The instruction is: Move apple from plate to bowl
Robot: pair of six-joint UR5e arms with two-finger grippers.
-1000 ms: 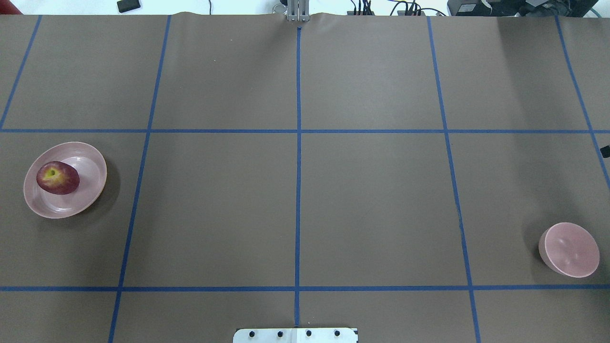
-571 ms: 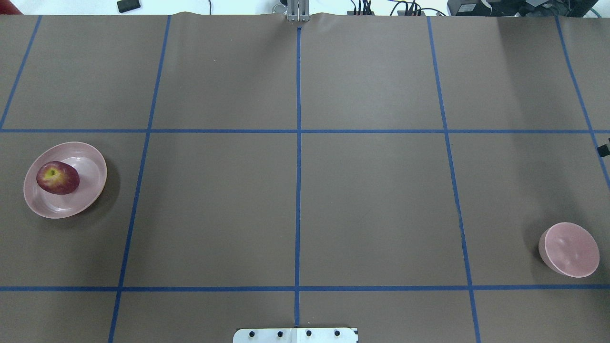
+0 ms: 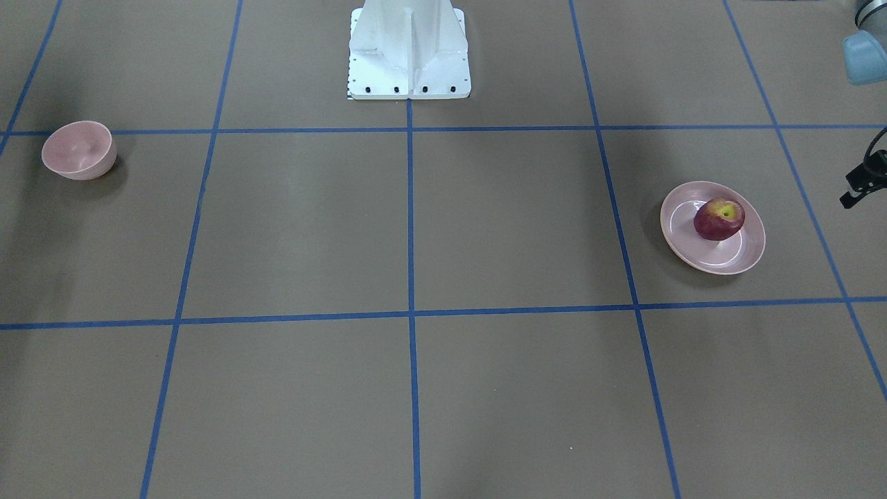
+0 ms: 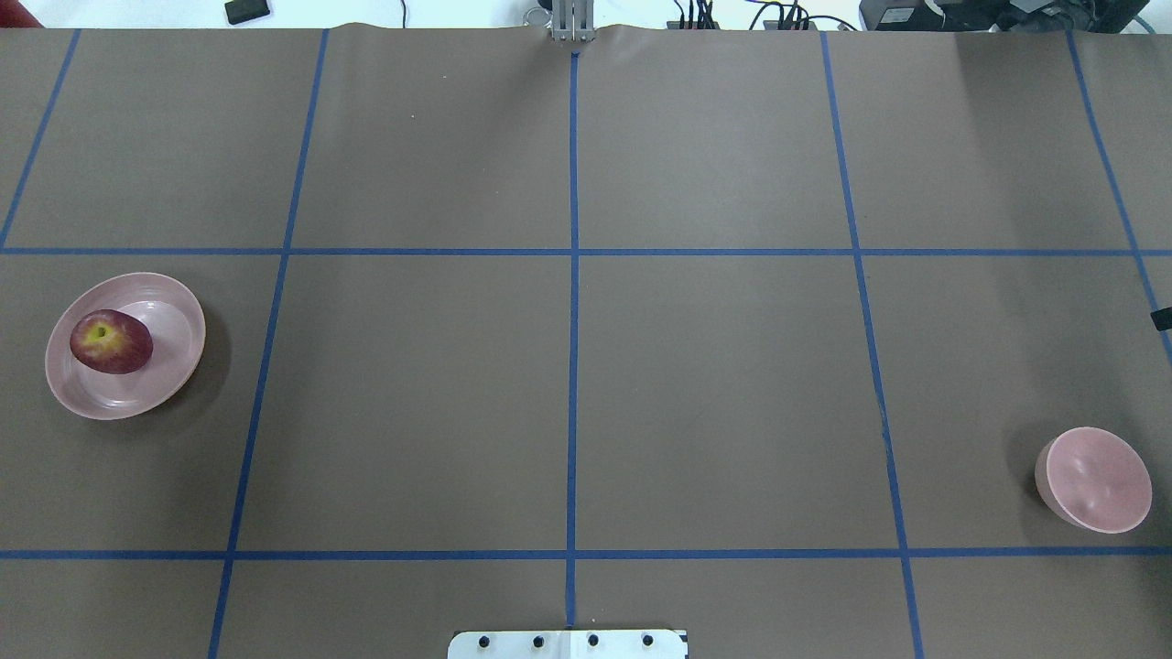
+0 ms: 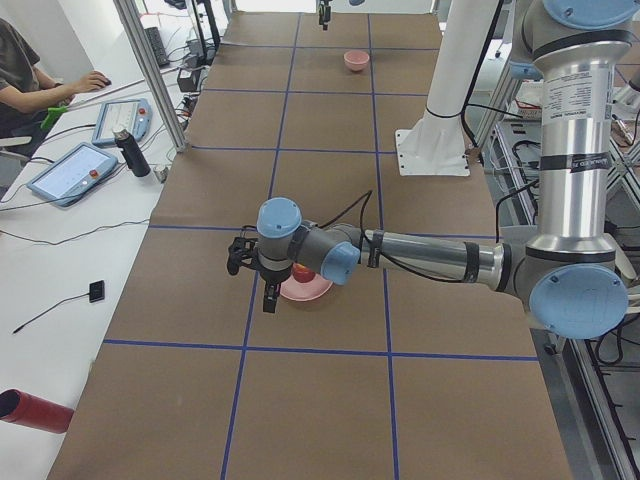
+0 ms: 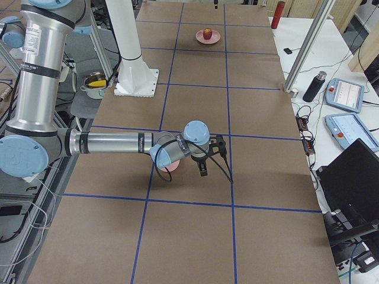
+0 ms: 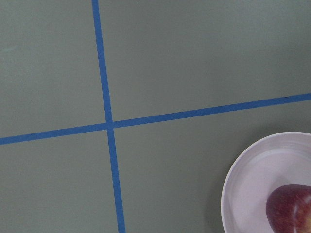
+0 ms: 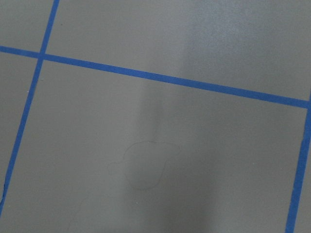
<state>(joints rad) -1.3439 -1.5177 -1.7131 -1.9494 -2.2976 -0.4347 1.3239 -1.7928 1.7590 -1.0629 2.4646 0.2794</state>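
The dark red apple [image 4: 111,341] lies on the wide pink plate [image 4: 165,366] at the table's left; both also show in the front view, apple [image 3: 719,219] on plate [image 3: 682,232]. The left wrist view shows the plate's [image 7: 248,179] rim and part of the apple [image 7: 291,208]. The small deep pink bowl [image 4: 1094,479] stands empty at the far right. My left gripper [image 5: 268,296] hangs beside the plate's outer side; only a black bit of it [image 3: 861,179] shows in front. My right gripper [image 6: 202,168] hangs near the bowl [image 6: 169,167]. I cannot tell whether either is open.
The white robot base [image 3: 409,52] stands at the table's near middle edge. Blue tape lines [image 4: 573,366] divide the brown table top. An operator [image 5: 30,75], teach pendants [image 5: 75,172] and a bottle [image 5: 130,152] are on the side bench.
The black bit of the right arm at the overhead view's right edge has shifted towards the robot. Apple, plate and bowl have not moved.
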